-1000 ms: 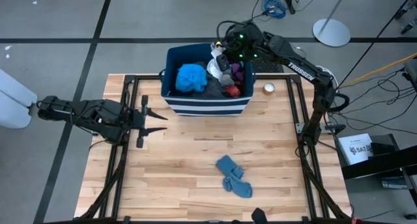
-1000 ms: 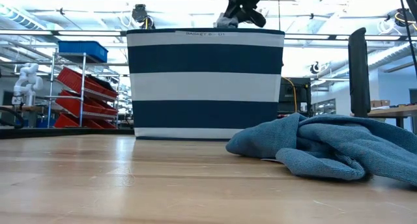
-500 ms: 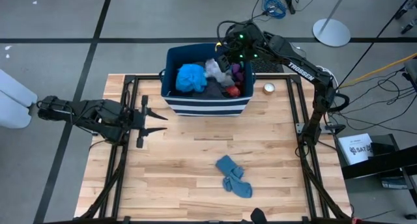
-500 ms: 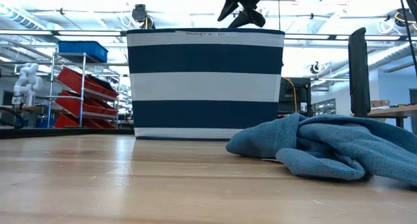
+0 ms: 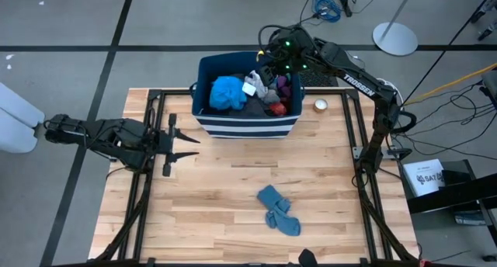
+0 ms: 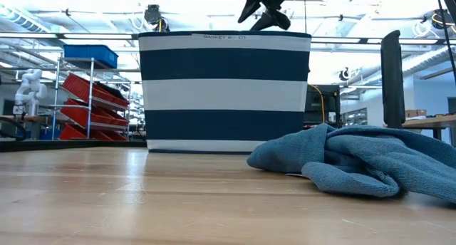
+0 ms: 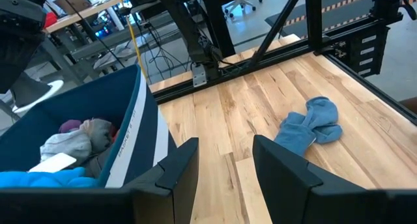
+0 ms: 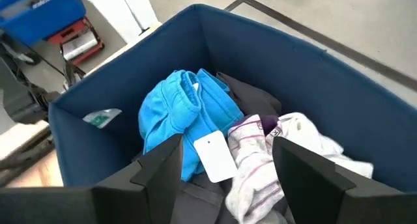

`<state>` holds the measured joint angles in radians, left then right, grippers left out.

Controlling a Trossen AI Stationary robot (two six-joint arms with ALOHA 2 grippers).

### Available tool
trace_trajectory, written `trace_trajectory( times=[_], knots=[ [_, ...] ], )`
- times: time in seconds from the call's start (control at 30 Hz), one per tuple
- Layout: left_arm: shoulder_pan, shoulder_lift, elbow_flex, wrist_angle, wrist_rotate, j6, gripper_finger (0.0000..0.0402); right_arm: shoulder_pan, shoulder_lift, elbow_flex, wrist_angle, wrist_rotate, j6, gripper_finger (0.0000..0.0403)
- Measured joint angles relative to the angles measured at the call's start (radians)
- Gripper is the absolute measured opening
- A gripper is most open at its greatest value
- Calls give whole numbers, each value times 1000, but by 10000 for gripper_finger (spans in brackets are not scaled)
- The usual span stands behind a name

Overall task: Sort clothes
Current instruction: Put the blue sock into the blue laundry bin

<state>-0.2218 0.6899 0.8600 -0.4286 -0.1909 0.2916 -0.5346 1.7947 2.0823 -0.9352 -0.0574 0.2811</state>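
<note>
While the right end effector (image 8: 225, 165) hangs just above the striped bin (image 5: 245, 123), everything else is best placed from it. The tabletop (image 5: 233, 213) spreads out well below and ahead of it, mostly carrying only what is still to go into the bin. The bin sits directly beneath, at the far edge of the tabletop, serving as the place the clothes are put into, which is presumably why the arm works from overhead. Inside it, the clothes lie heaped: a bright blue top (image 8: 186, 116) just beyond the fingers, a white striped garment (image 8: 260, 149) with a tag right under them, dark grey fabric (image 8: 244, 90) behind, and something maroon or red (image 5: 277, 108) to the side, though that corner is hard to read. Well apart from this end effector, toward the near edge of the tabletop, a grey-blue garment lies crumpled, apparently still to be sorted.

The right end effector's fingers stand spread wide and hold nothing; the white garment lies loose below them. The left end effector (image 5: 180, 143) waits far off at the left side of the tabletop, fingers parted and empty.
</note>
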Motion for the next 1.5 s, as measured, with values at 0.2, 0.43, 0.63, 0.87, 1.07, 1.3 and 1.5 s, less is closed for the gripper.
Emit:
trace_trajectory(
  times=[0.2,0.43,0.63,0.87,1.07,1.3,1.5],
  knots=[
    [0,0,0,0,0,2,155,2,0,0,0,-13,157,224],
    [-1,0,0,0,0,2,155,7,0,0,0,-123,179,224],
    [-1,0,0,0,43,1,155,72,-1,0,-22,-189,159,224],
    [-1,2,0,1,113,-38,155,209,-1,0,-96,-188,144,224],
    [-1,8,0,0,113,-58,155,351,-1,0,-169,-182,144,224],
    [-1,24,0,1,113,-60,155,529,-1,0,-185,-96,178,224],
    [-1,45,0,1,113,-61,155,659,0,-2,-257,36,209,224]
  ],
)
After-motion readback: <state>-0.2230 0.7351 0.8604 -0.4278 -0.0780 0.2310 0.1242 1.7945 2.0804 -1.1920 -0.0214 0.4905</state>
